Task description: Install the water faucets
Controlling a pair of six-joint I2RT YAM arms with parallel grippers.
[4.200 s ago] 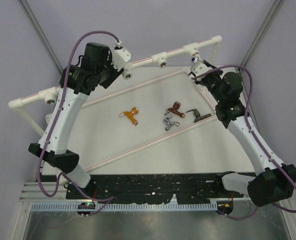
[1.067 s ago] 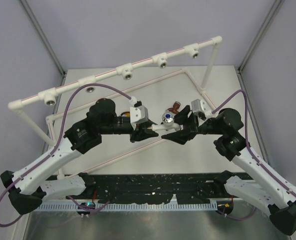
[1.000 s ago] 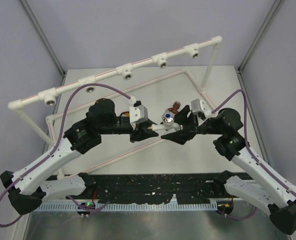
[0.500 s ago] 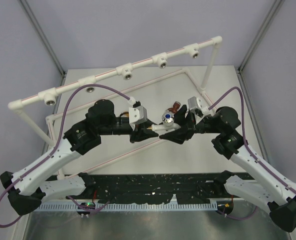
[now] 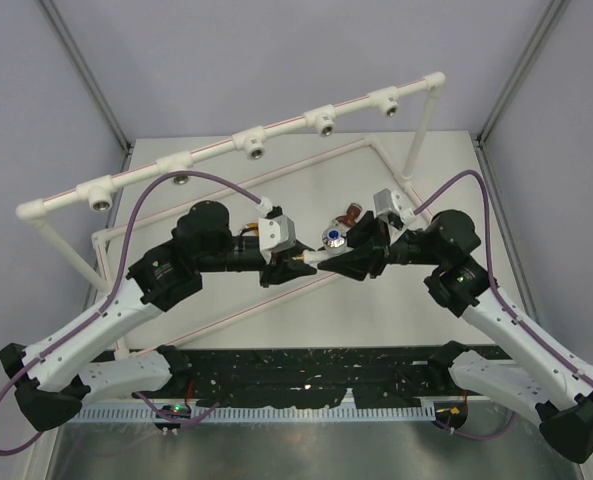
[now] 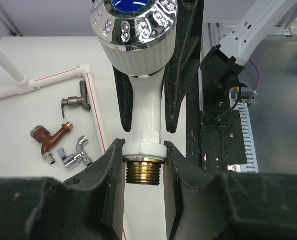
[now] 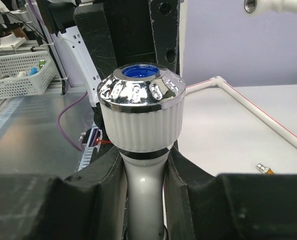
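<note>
White arm links (image 5: pixel 101 325), black joint housings (image 5: pixel 201 225), purple cables (image 5: pixel 191 178); left gripper (image 5: pixel 294 263), right gripper (image 5: pixel 354 258) black, white camera blocks (image 5: pixel 276 232).

The right fingers (image 7: pixel 108 192) have closed on the white faucet (image 7: pixel 140 120).

Beneath my left gripper (image 6: pixel 143 167) is the white table (image 6: pixel 13 125). Three taps lie on it to that gripper's left. The dark bronze-grey faucet (image 6: pixel 74 102) is farthest out, and the copper-brown faucet (image 6: pixel 50 141) is nearer, with the chrome faucet (image 6: pixel 74 157) just beside it. The white pipe frame's base rail (image 6: pixel 94 112) runs between them and my gripper.
</note>
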